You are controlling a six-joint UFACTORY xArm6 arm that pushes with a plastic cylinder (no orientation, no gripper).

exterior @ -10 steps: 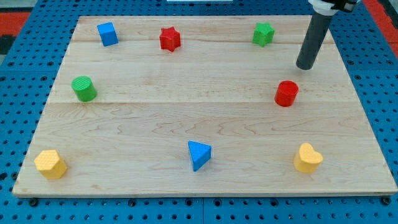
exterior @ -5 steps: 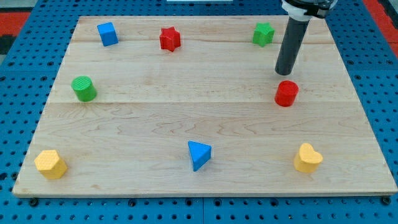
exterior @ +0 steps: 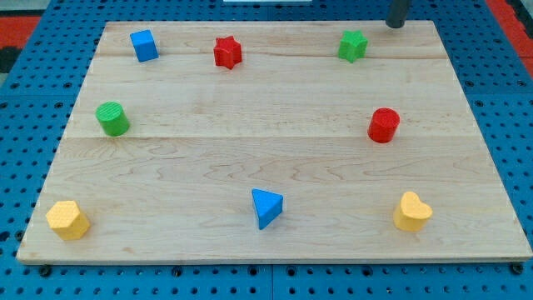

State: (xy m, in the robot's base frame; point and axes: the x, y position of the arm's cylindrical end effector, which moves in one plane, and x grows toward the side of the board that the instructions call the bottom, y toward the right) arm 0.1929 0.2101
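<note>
Only the lowest stub of my rod shows at the view's top edge; my tip (exterior: 396,25) stands at the board's top edge, touching no block. Nearest to it is the green star (exterior: 352,45), a little down and to the left. The red cylinder (exterior: 384,125) sits well below the tip, at the right of the board. Along the top stand a red star (exterior: 226,52) and a blue cube (exterior: 144,45). A green cylinder (exterior: 112,118) is at the left.
Near the bottom edge lie a yellow hexagon-like block (exterior: 67,219) at the left, a blue triangle (exterior: 266,207) in the middle and a yellow heart-shaped block (exterior: 411,211) at the right. The wooden board (exterior: 250,158) lies on a blue pegboard (exterior: 508,100).
My tip went left to just above the red cylinder, then swung up to the board's top edge, mostly out of frame. No block has moved.
</note>
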